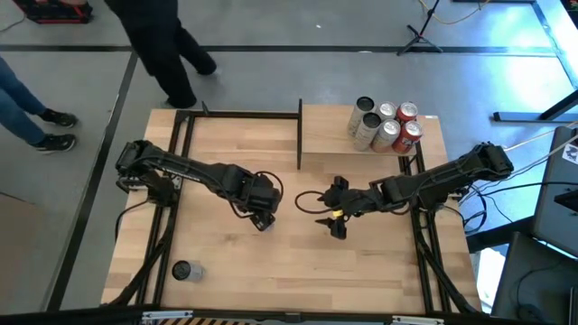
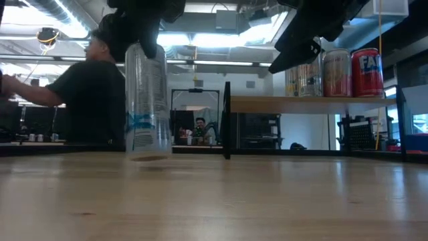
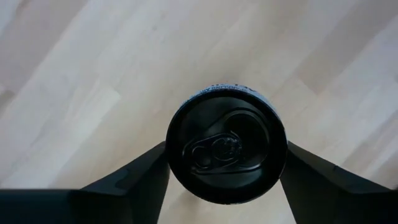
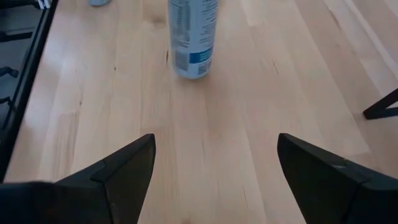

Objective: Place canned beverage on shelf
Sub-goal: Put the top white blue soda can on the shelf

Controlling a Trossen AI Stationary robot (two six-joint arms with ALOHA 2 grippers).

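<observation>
High view: left arm reaches toward table centre, left gripper (image 1: 263, 217) pointing down over slim can (image 2: 146, 100). Can upright, just clear of tabletop (image 1: 235, 280); fingers (image 3: 134, 180) flank it, whether clamped cannot tell. Right gripper (image 1: 334, 219) hovers nearby, fingers apart, empty. Shelf (image 1: 330, 135) at far right holds six cans (image 1: 386, 125).

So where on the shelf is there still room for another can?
The shelf is bare from its black post across to the six cans, which crowd its right end. The left gripper has a tall can between its fingers over the table.
</observation>
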